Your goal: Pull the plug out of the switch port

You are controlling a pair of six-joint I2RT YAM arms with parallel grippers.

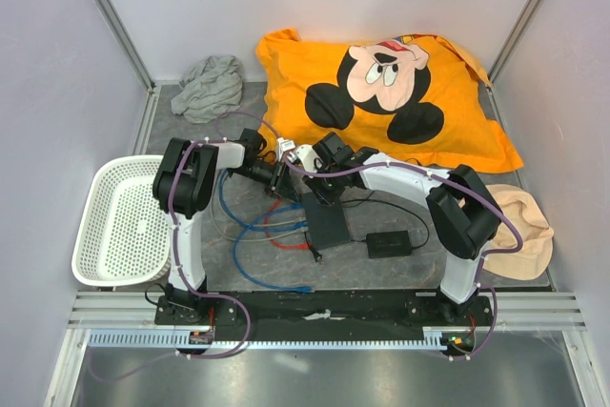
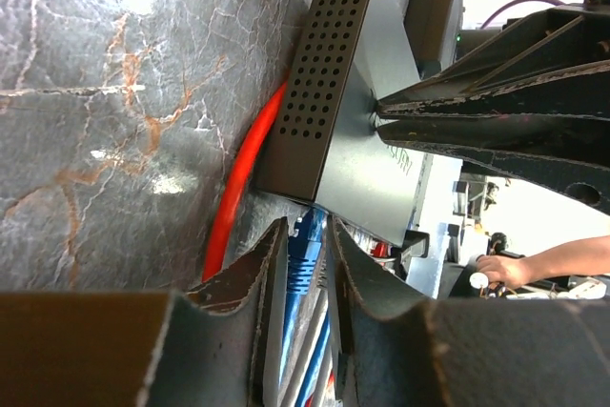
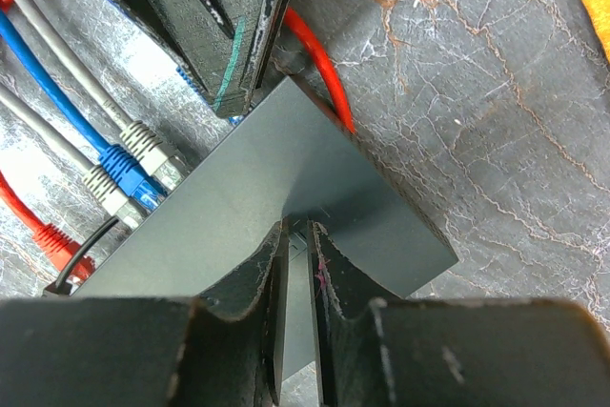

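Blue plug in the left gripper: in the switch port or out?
Looks in: the blue plug, pinched by the left gripper, meets the switch edge with no gap. How deep it sits: cannot tell.

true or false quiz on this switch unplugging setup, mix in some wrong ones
1. The right gripper is pressed on the top of the switch. True.
2. The left gripper is closed on a red plug. False: it is closed on the blue plug.
3. The white basket sits on the right arm's side. False: it is on the left arm's side.
4. A grey cable is plugged into the switch. True.
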